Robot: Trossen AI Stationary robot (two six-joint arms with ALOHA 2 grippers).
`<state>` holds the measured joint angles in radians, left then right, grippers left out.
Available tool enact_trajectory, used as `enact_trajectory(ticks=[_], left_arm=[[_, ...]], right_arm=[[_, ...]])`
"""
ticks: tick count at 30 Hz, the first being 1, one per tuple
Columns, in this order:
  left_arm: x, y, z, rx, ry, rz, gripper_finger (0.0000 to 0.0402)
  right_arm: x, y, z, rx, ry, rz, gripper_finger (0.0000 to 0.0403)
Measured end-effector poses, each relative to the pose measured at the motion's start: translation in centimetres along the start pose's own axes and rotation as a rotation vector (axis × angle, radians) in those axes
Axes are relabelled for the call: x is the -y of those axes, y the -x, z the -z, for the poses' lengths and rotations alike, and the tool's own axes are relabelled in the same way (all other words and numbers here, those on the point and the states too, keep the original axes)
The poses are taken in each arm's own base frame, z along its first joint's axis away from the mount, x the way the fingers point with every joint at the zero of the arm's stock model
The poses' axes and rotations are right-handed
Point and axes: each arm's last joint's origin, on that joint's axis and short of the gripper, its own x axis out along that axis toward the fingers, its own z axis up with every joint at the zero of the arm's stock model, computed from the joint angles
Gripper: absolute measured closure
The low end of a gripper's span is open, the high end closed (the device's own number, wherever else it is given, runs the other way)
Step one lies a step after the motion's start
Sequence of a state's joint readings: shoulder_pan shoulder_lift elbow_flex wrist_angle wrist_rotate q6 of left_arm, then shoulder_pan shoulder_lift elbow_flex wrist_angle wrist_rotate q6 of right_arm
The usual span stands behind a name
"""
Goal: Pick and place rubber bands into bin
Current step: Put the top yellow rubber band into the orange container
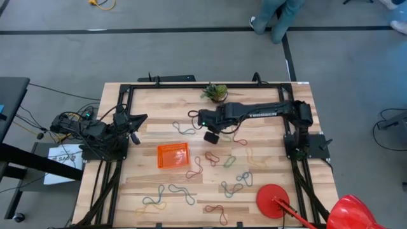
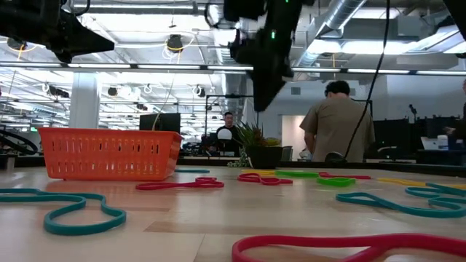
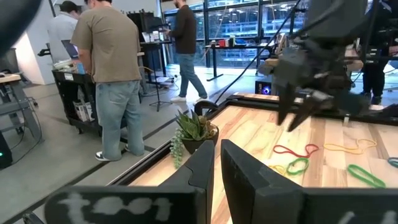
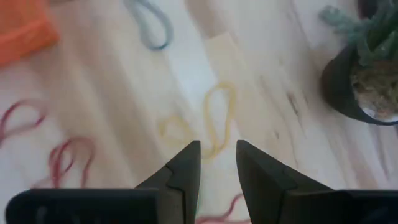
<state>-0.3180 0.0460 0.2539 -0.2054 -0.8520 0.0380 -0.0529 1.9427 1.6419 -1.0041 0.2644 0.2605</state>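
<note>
The high camera looks straight down over the bin (image 1: 172, 156), the low one sits level beside it, and each wrist camera peers past its fingers, all sharing the nearby potted plant (image 1: 216, 93).

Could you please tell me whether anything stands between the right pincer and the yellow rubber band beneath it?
Nothing visible does. The right pincer hangs open above the thin yellow rubber band on bare wood; the small potted plant stands off to one side.

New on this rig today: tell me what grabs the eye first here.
The orange bin sits near the table's middle, with colourful rubber bands scattered around it. The right gripper hangs above the table, fingers open, over a yellow band near a small potted plant; the left gripper waits at the table's left edge.
</note>
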Motion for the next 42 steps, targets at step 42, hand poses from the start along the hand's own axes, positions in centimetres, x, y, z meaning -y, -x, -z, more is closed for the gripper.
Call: enact_trajectory(ticks=[42], left_arm=[[0.0, 0.0, 0.0, 0.001, -0.004, 0.0, 0.0381]], right_arm=[[1.8, -11.0, 5.6, 0.061, -0.297, -0.101, 0.0362]])
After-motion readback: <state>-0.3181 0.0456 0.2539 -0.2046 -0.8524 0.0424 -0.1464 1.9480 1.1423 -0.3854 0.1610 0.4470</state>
